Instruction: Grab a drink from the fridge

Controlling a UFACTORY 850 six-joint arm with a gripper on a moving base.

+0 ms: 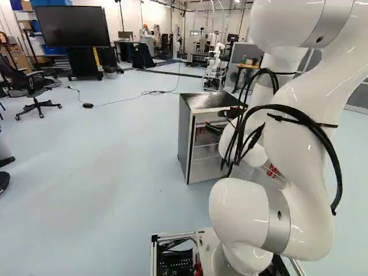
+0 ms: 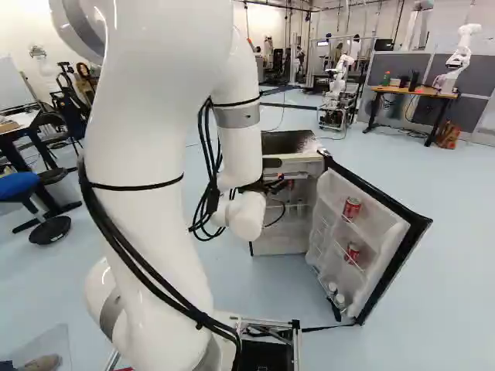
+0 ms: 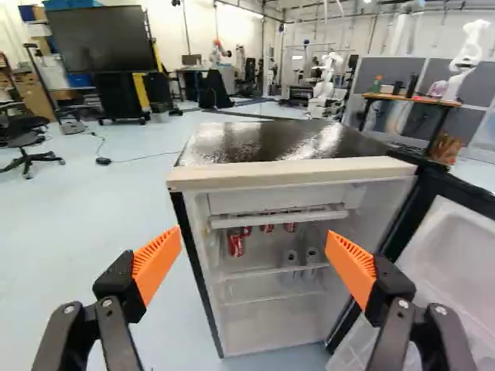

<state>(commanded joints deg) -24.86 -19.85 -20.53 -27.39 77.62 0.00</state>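
Note:
The small fridge stands open ahead of the arm, its door swung out with red cans in the door shelves. My gripper is at the fridge's front in the right base view, partly hidden by the arm. In the wrist view the gripper stands wide open, nothing between its fingers, facing the open fridge. Inside, ahead of the fingers, are a red can and more red cans just under the top rack, with silver-white cans beside them.
The open door stands beside the gripper, hinged at the fridge's front edge. Farther back are a wooden-topped table, a large screen, an office chair and another robot. A cable lies on the floor.

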